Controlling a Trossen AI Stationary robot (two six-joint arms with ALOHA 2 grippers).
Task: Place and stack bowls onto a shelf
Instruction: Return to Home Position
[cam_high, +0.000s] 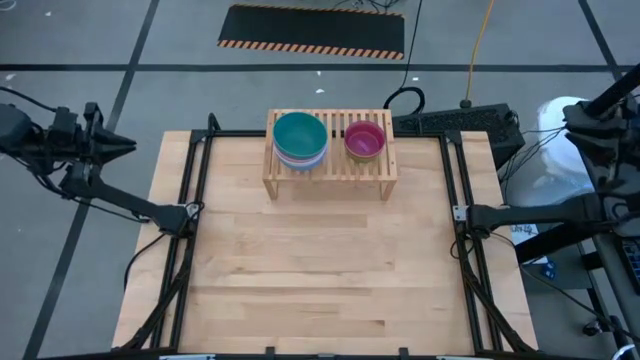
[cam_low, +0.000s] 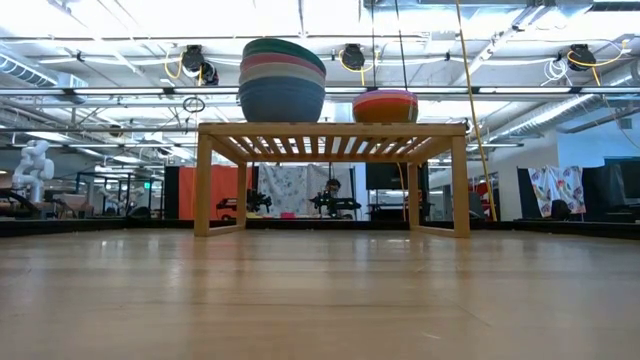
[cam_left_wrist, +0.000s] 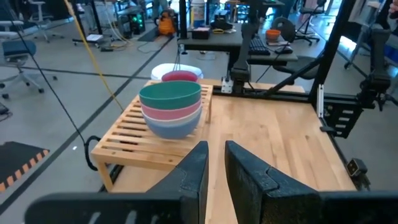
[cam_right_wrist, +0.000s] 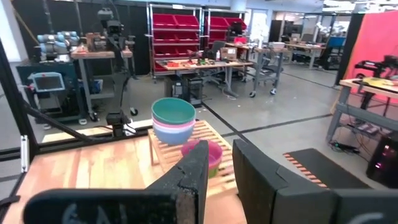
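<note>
At nine o'clock, off the pale wooden counter (cam_high: 320, 280), the left gripper (cam_left_wrist: 216, 146) hangs slightly parted and empty. At twelve, the low light-wood slatted shelf (cam_high: 332, 172) carries a tall teal-topped stack of round plastic bowls (cam_high: 300, 136), then a shorter purple-topped stack (cam_high: 364, 139). At three, the right gripper (cam_right_wrist: 221, 144) is likewise parted and empty.

The high camera hangs over the table (cam_high: 320, 290) and looks straight down, taking in the whole top, with the shelf (cam_high: 330, 172) at the far edge. The low one sits at board height on the near side, facing level across to the shelf and the room behind. Each wrist camera looks inward from beyond its own side, past the left gripper (cam_left_wrist: 216, 147) or the right gripper (cam_right_wrist: 221, 145). All four share the shelf and its bowls (cam_high: 300, 140).
</note>
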